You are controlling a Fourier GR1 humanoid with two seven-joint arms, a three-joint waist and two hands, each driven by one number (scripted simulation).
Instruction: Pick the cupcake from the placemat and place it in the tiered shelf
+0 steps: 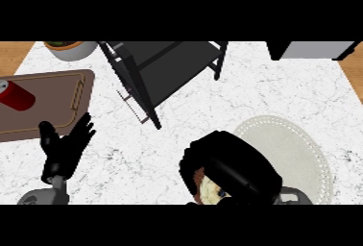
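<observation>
My right hand (230, 168) is curled round the cupcake (210, 191), whose pale frosting and brown side peek out under the fingers, just left of the round cream placemat (297, 144). The black tiered shelf (159, 67) stands at the back centre, up and left of that hand. My left hand (65, 149) rests open, fingers up, at the lower left.
A brown cutting board (56, 91) lies at the left with a red can (16, 95) on it. A white pot with a plant (71, 49) sits at the back left. A dark appliance (312, 49) stands at the back right.
</observation>
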